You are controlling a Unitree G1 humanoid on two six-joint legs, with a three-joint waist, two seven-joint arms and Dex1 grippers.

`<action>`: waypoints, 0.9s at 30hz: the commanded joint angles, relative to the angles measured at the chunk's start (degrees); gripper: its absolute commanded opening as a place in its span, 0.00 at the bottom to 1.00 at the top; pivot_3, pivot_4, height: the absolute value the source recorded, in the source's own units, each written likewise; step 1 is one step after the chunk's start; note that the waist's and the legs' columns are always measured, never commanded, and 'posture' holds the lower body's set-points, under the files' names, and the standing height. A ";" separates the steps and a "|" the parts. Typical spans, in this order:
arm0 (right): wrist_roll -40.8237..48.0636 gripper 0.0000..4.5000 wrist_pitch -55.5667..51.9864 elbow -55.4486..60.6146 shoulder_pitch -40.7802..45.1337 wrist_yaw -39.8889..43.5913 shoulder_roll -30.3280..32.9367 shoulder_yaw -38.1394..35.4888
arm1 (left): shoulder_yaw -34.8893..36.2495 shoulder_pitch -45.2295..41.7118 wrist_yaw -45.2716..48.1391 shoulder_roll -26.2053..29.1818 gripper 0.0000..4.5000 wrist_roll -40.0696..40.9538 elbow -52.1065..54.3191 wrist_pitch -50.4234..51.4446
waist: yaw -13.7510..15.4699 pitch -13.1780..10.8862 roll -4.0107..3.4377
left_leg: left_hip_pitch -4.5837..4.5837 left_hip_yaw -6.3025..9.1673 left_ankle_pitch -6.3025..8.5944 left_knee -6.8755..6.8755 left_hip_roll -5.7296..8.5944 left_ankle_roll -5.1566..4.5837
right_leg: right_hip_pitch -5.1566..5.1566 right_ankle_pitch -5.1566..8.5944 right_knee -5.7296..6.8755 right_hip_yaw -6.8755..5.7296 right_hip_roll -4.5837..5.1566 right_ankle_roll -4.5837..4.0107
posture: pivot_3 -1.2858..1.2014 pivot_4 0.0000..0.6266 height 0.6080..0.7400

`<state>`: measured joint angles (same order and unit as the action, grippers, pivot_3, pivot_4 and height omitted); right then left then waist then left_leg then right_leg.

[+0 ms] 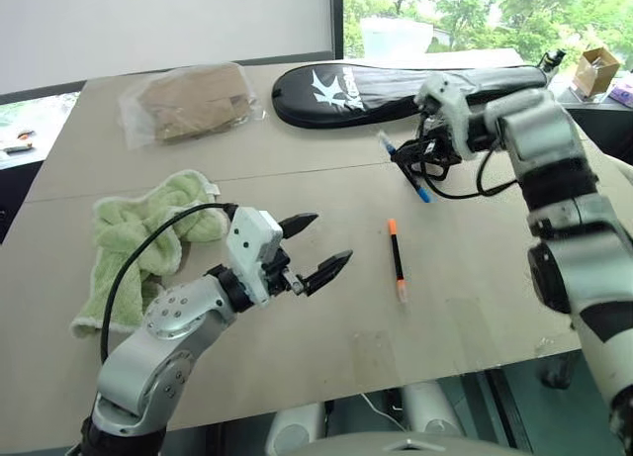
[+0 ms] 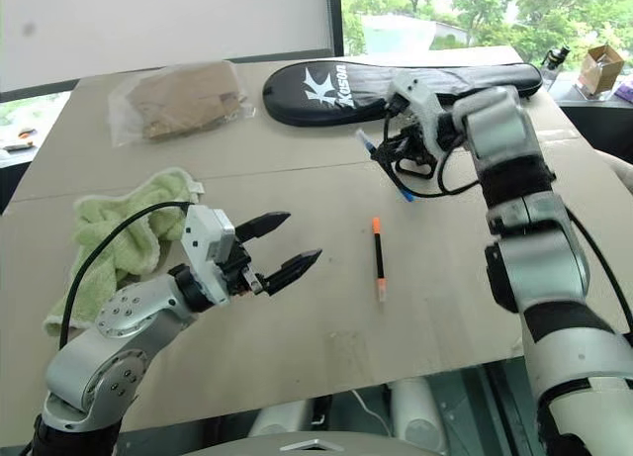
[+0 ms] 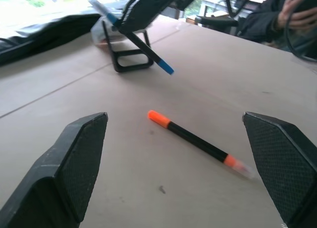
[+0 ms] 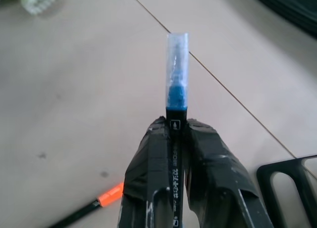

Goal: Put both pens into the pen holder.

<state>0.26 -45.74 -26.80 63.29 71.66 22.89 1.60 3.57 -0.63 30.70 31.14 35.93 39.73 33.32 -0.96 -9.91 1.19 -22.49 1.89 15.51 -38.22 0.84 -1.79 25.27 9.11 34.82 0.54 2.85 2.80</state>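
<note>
Both differ: right gripper (image 4: 176, 134) jaws pinch the blue-tipped pen (image 4: 176, 74); left gripper (image 1: 321, 246) jaws spread, empty.

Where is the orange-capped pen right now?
The orange-capped pen lies flat on the table, mid-table in the head views, between the open left gripper and the right gripper.

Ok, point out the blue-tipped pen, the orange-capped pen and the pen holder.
blue-tipped pen (image 4: 177, 65), right wrist view, clear cap end.
orange-capped pen (image 1: 397, 261), left eye view, black barrel.
pen holder (image 3: 130, 65), left wrist view, black front frame.
</note>
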 commanded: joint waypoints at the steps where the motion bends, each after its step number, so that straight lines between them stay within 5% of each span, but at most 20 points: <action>1: 11.69 0.01 -5.31 18.85 -5.31 -9.63 -5.18 -13.77 | 1.61 -2.65 0.67 -0.14 1.00 1.99 -0.26 -0.55 | 0.22 -0.02 -0.03 | -0.10 -0.01 0.00 -0.07 0.00 0.00 | 0.08 -0.01 0.03 0.01 0.01 0.01 | 0.52 0.24 1.00; 4: 13.31 0.01 5.03 26.79 -9.72 -23.82 -11.60 -20.42 | 2.16 -6.37 1.07 -0.17 1.00 3.40 -2.10 0.21 | 0.17 -0.01 -0.03 | -0.24 -0.11 -0.01 -0.11 0.03 -0.01 | 0.28 -0.05 0.14 0.12 0.03 0.00 | 0.52 0.24 1.00; 9: 10.42 0.01 26.14 26.69 -14.55 -34.54 -14.87 -19.16 | 1.94 -9.13 2.41 0.37 1.00 3.33 -4.69 -0.25 | 0.12 0.06 0.04 | -0.12 -0.10 -0.14 -0.11 0.11 0.21 | 0.17 -0.04 0.13 0.08 -0.03 -0.01 | 0.52 0.24 1.00; 16: 2.22 0.01 50.88 12.84 -17.00 -42.11 -11.34 -13.07 | 1.81 -10.73 4.40 0.51 1.00 1.94 -7.55 -1.87 | -0.12 0.05 0.03 | -0.11 -0.27 -0.17 -0.10 0.20 0.25 | 0.21 -0.04 0.13 0.22 -0.04 -0.01 | 0.52 0.24 1.00; 27: -0.13 0.01 68.37 -5.68 -14.32 -48.19 -8.97 -9.56 | 1.61 -9.60 4.05 0.02 1.00 -0.40 -6.83 -3.63 | -0.15 0.05 0.03 | -0.09 -0.37 -0.17 -0.09 0.01 0.26 | 0.21 -0.04 0.08 0.35 -0.06 -0.02 | 0.52 0.24 1.00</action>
<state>0.19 19.34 -32.77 47.00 24.16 13.18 -8.62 4.42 -10.49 35.03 31.16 35.71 30.87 30.91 -1.11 -9.87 1.22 -22.58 1.51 15.34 -38.31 0.85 -1.54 25.48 9.06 34.91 0.88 2.79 2.79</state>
